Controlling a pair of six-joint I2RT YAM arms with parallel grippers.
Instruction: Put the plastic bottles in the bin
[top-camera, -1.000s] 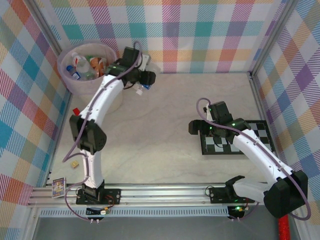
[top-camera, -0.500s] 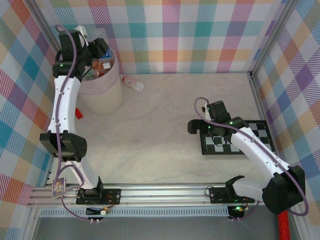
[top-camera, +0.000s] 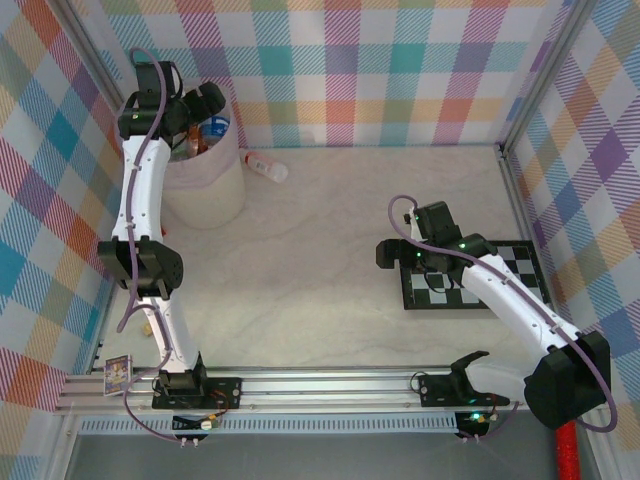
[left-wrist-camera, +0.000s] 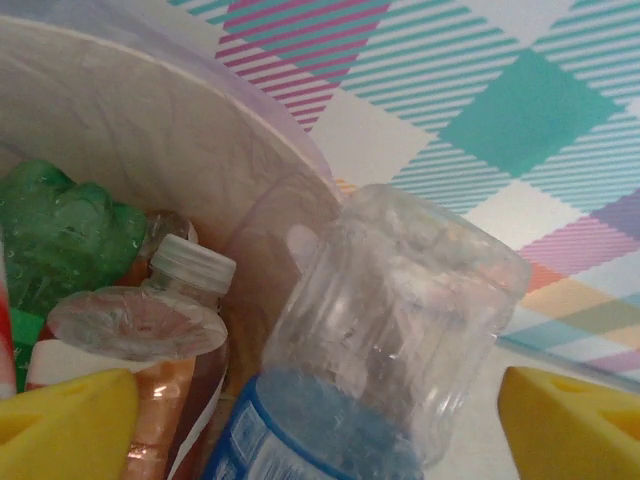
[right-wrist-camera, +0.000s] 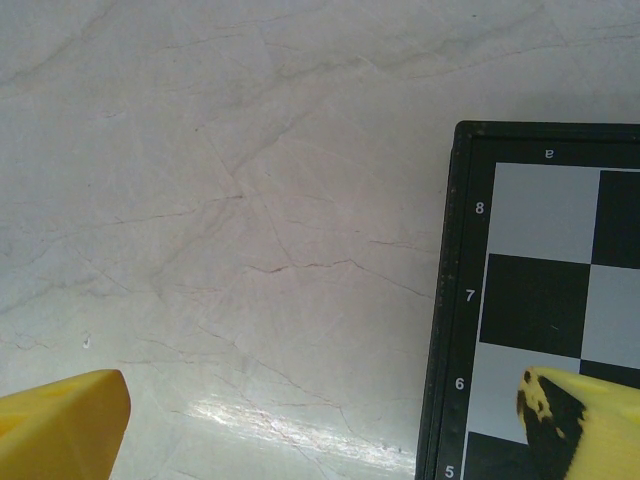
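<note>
Pastel plaid walls (top-camera: 400, 60) close in a pale, marble-veined table (top-camera: 330, 230). In the far left corner stands the bin (top-camera: 210, 185), a round, pale, translucent basket with a pinkish liner. The left gripper (top-camera: 195, 108) hangs directly over its mouth.

Seen from the left wrist, its yellow fingertips (left-wrist-camera: 65, 425) stand as far apart as the picture is wide. The jaws are wide open and grip nothing. Between them lies a clear bottle (left-wrist-camera: 400, 300) of ribbed, see-through plastic with a blue label. Its dimpled base is turned toward the camera, and it touches neither fingertip as far as I can see. It rests close against the bin's inner wall.

More bottles are heaped inside the bin to the left of that one, toward the left fingertip. A brown bottle (left-wrist-camera: 135, 325) holds brownish-orange contents and shows its clear round base. A white-capped bottle (left-wrist-camera: 190, 265) sits just behind it. Farther left is a crumpled green bottle (left-wrist-camera: 60, 230).

One more bottle, the bottle on the table (top-camera: 265, 166), lies on its side outside the bin. It is just beside the bin's wall, off to the right of the left jaws. It is clear, with a red cap.

The right gripper (right-wrist-camera: 320, 420) hovers over bare table, well apart from the bin. Its yellow fingertips are spread wide with nothing between them. The black border of a checkerboard (right-wrist-camera: 540, 280) runs just inside its right fingertip.
</note>
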